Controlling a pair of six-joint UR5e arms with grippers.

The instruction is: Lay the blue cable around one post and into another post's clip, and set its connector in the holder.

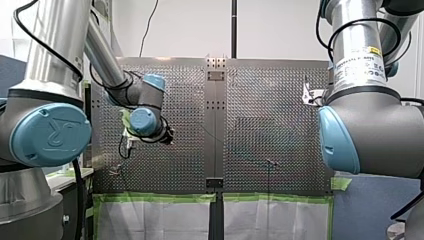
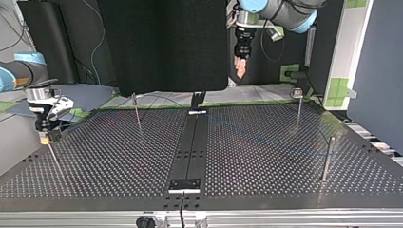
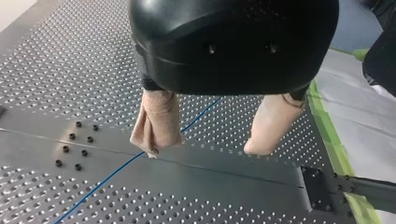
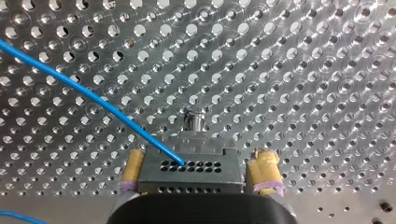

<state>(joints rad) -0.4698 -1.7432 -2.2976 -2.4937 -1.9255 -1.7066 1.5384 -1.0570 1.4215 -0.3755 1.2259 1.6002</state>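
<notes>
My right hand (image 4: 200, 158) is closed on the grey connector (image 4: 191, 173), one yellow pad on each side. The blue cable (image 4: 93, 99) leaves the connector's holed face and runs ahead and off to one side, low over the table (image 4: 303, 70). A metal pin (image 4: 195, 120) stands just ahead of the connector. I cannot tell whether the two touch. In the top view this hand sits at the view's left, right at the tip of a thin post (image 2: 53, 154). The pin is probably that post seen end-on.

My left hand (image 3: 210, 140) is open and holds nothing, and its beige pads are spread wide. It hangs well above the table near the middle seam. The cable lies on the plate below it and passes under one finger (image 3: 156, 123), slanting across the line between the fingers rather than squarely through the gap.

The next move turns on the cable's long axis. It stretches from my right hand across the table toward my left arm's side, where a post with a clip (image 2: 298, 95) stands. My left hand looks nearer to that stretch, so routing likely falls to it. It would first have to drop and turn square to the cable.
</notes>
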